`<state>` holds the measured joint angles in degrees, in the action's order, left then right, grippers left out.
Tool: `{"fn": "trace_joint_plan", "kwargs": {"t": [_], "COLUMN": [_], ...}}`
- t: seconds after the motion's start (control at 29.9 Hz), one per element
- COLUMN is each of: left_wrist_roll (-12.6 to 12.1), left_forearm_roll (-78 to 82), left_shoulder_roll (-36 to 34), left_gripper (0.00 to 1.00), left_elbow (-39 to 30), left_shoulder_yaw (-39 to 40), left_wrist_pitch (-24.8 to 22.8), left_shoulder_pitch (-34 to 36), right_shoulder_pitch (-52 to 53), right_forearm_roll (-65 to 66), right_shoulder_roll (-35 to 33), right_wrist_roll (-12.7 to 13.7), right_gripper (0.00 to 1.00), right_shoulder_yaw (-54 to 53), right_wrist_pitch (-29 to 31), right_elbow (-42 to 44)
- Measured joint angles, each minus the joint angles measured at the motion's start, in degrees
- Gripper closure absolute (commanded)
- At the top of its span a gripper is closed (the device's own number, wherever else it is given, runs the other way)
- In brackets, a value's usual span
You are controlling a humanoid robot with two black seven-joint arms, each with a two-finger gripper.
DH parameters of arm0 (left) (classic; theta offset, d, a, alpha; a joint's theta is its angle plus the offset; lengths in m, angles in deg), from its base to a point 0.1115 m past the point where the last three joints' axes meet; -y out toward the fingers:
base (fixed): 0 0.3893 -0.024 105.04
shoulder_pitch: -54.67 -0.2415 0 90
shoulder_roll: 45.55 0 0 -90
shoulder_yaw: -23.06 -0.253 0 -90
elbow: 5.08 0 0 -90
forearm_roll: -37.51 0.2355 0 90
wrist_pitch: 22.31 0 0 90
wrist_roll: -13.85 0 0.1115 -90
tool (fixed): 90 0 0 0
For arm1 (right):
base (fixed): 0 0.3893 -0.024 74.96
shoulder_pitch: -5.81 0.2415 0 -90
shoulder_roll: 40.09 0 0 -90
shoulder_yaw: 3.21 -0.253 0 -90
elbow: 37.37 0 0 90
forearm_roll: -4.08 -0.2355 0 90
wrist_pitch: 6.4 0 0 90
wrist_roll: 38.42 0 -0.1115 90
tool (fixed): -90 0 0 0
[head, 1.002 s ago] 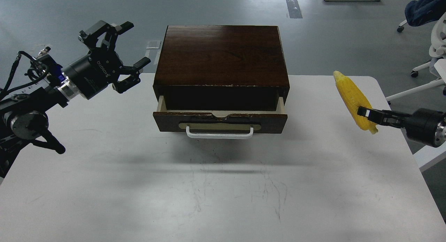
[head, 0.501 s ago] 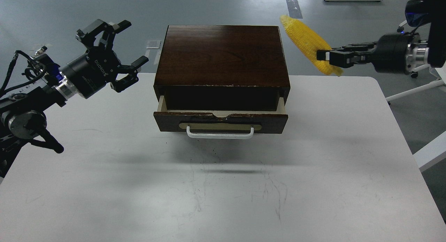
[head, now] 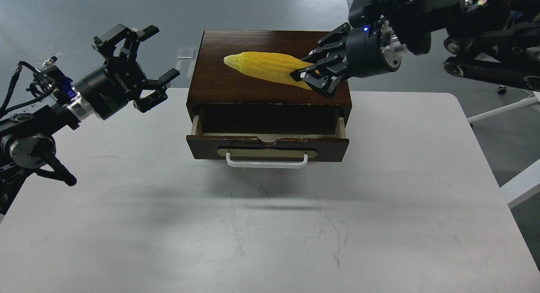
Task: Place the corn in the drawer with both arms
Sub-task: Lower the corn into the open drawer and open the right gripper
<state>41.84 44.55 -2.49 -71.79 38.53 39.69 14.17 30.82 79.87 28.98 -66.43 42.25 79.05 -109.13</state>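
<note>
A grey workshop floor lies behind the white tabletop [head: 379, 192], with office chair legs at the far right. On the tabletop's far middle stands the dark wooden box [head: 261, 44], and its drawer [head: 268, 146] is pulled partly out toward the near side, pale interior showing.

The step in hand looks like carrying the corn [head: 263, 67] to the drawer. The right hand [head: 316, 76] pinches the cob's thick end, holding it nearly level above the box top, tip pointing left. The left hand [head: 141, 63] hangs off the box's left side, fingers spread, holding nothing.

Next, I judge the cob must come toward the near side and down into the narrow open gap, kept lengthwise along the drawer so it clears the chipped front edge.

Half a second ago the corn was right of the box, tilted and higher; a second ago it was low at the tabletop's right edge. The left hand has barely shifted.
</note>
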Motion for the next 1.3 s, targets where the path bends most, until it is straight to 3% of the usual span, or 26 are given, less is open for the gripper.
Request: {"fn": "trace_joint_plan", "kwargs": {"t": [0.4,0.63,0.8,0.84,1.3], "left_wrist_roll": [0.00,0.00,0.00,0.00,0.00], "left_forearm_roll": [0.00,0.00,0.00,0.00,0.00], "left_shoulder_roll": [-0.21,-0.24,-0.17,-0.17,-0.17], "left_gripper": [0.02,0.02,0.02,0.02,0.02], "left_elbow": [0.00,0.00,0.00,0.00,0.00], "left_shoulder_yaw": [0.00,0.00,0.00,-0.01,0.00], "left_wrist_pitch": [0.00,0.00,0.00,0.00,0.00], "left_shoulder_pitch": [-0.08,-0.26,-0.27,-0.27,-0.27], "right_shoulder_pitch": [-1.67,-3.31,-3.79,-3.81,-3.45], "right_forearm_roll": [2.26,2.10,2.02,1.99,1.49], "right_shoulder_roll": [8.83,10.00,10.11,10.12,9.86], "right_wrist_roll": [0.02,0.02,0.02,0.02,0.02], "right_gripper": [0.85,0.66,0.44,0.33,0.22], "right_shoulder_yaw": [5.87,6.46,6.53,6.54,6.36], "right_wrist_pitch": [-4.96,-5.13,-5.13,-5.13,-5.33], "right_elbow": [2.31,3.42,3.46,3.46,3.03]}}
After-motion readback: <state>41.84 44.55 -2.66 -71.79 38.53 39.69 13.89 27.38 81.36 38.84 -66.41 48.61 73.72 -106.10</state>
